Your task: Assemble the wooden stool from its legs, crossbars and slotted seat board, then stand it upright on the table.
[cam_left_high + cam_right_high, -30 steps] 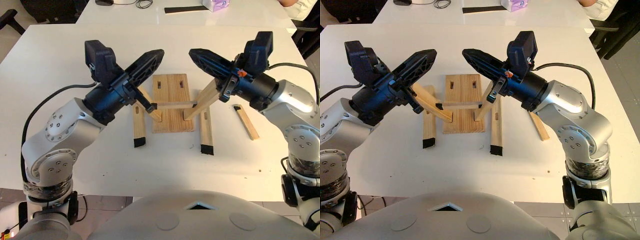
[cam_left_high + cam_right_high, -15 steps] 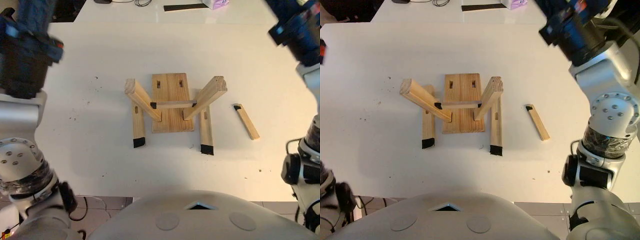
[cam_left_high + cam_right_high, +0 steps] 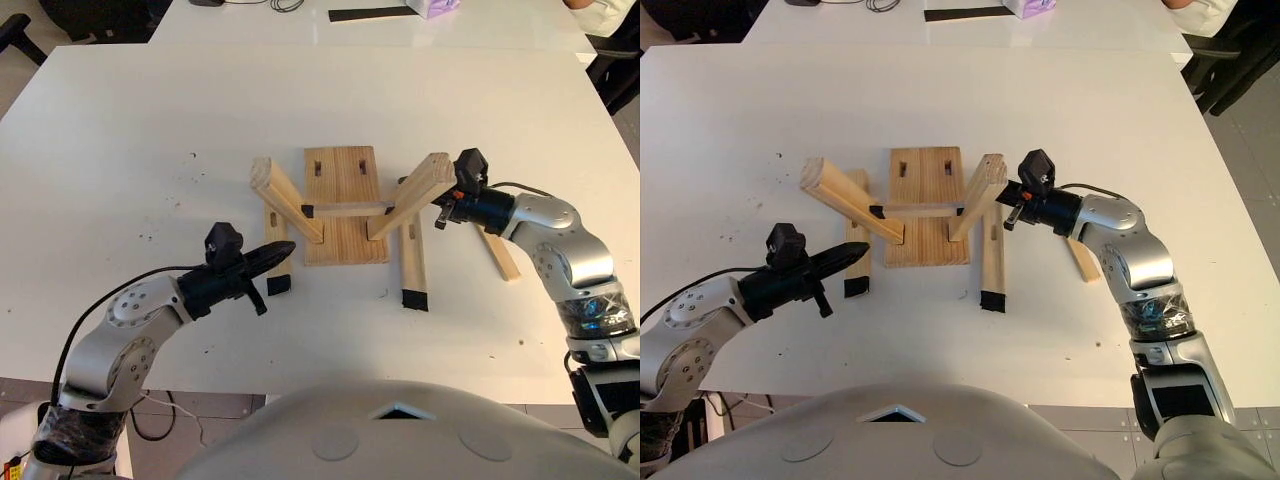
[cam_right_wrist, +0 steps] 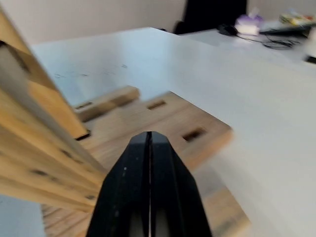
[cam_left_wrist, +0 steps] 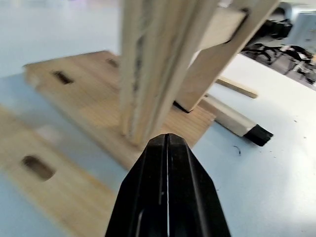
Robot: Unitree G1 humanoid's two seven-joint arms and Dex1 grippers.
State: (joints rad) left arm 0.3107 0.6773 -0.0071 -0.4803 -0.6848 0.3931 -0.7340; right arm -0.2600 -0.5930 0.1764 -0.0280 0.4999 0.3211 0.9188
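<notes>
Wooden seat board (image 3: 340,180) lay flat on the desk (image 3: 150,120), its long axis running away from the robot. On it, a left leg (image 3: 285,200) and a right leg (image 3: 420,190) leaned outward, joined by a crossbar (image 3: 348,209). The left jaws, pressed together, hovered off the board's near-left corner. The right jaws, also closed, sat by its right side.

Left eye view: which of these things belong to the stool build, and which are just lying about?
Job: seat board; left raised leg and right raised leg, joined by the fitted crossbar; left flat leg; right flat leg; loose crossbar.
Lying about, on the far table: black strip; purple box; cables.
</notes>
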